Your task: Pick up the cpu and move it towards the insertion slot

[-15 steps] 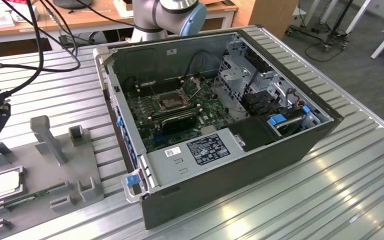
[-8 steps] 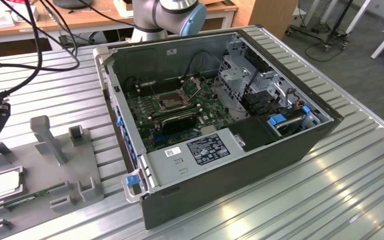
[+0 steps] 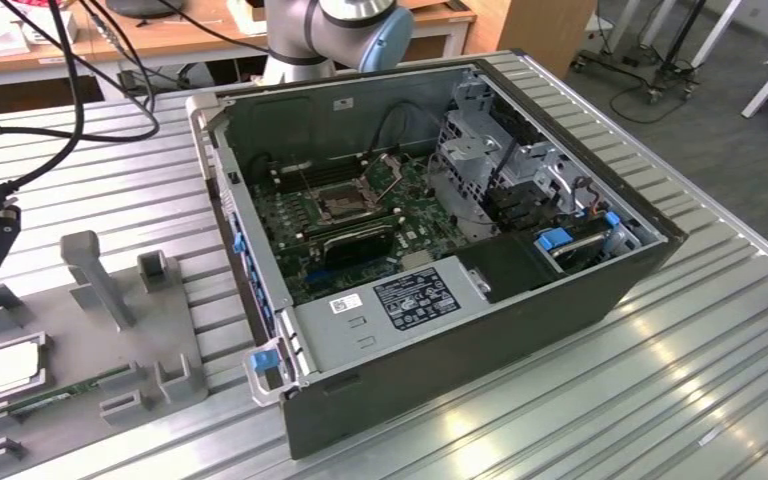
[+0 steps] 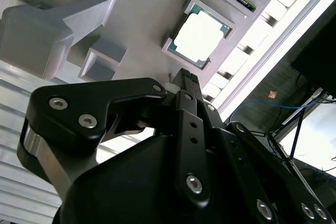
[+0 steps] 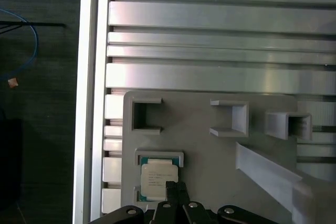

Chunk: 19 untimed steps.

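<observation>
We take this for a robotics lab: a ribbed aluminium table carries an opened computer case and a grey fixture tray. A robot arm stands at its far edge, black cables trail across, and wooden desks and wheeled stands sit behind.

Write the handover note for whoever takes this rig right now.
Hand: shut, holding nothing, close over the cpu.
Cpu: lying flat in its recess in the grey tray, outside the computer case.
Insertion slot: on the green board inside the open case.
Done: nothing picked up yet.
Left: grasp the cpu and carry it towards the slot.
</observation>
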Available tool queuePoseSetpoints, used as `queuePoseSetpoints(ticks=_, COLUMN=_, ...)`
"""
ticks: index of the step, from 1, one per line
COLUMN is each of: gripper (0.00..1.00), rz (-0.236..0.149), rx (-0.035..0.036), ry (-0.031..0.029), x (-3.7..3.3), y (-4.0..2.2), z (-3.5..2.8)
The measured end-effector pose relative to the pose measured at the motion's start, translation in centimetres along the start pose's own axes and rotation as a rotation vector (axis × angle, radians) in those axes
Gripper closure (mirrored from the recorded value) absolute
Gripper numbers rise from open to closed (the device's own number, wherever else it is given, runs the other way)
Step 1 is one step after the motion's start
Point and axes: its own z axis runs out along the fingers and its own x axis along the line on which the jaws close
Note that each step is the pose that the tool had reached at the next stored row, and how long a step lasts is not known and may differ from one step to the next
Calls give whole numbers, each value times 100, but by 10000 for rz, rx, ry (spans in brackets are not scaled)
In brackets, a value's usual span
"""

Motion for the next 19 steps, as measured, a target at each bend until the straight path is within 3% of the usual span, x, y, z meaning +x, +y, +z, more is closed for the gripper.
queuePoseSetpoints(ticks=19, gripper=89, rz=-6, rx=56, ry=-17, x=3, y=-98, z=15)
